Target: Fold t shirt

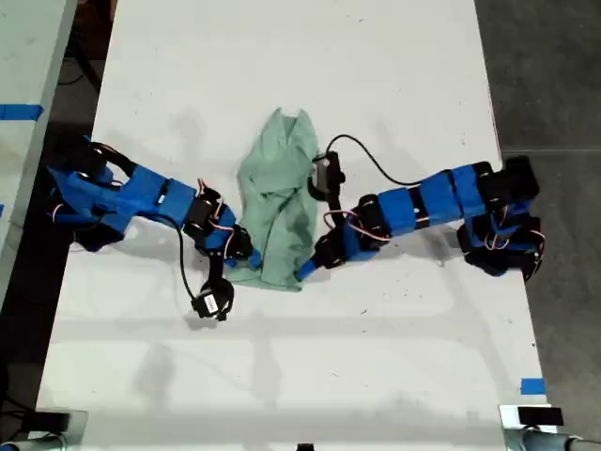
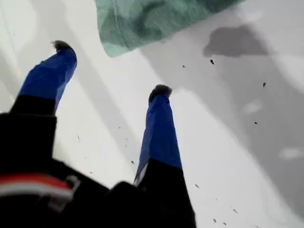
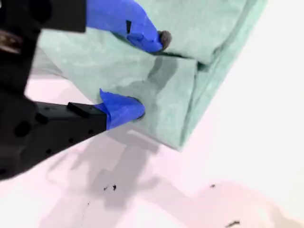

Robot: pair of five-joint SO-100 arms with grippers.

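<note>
The pale mint-green t shirt [image 1: 280, 202] lies crumpled and partly folded lengthwise in the middle of the white table [image 1: 394, 75]. My first gripper [image 1: 238, 254] [image 2: 110, 68] is open just above the bare table by the shirt's near corner on the exterior view's left. That corner [image 2: 142, 23] lies just beyond its fingertips, with nothing between them. My second gripper [image 1: 310, 267] [image 3: 149, 75] is open at the shirt's near corner on the exterior view's right. Both its fingertips [image 3: 135, 109] rest over a folded layer of the shirt [image 3: 213, 28].
A black cable [image 1: 376, 162] loops over the table from the arm on the exterior view's right. Blue tape marks [image 1: 531, 385] sit near the table's edge. Dark floor [image 1: 554, 75] lies past the table on the exterior view's right, and another table [image 1: 23, 56] stands on its left.
</note>
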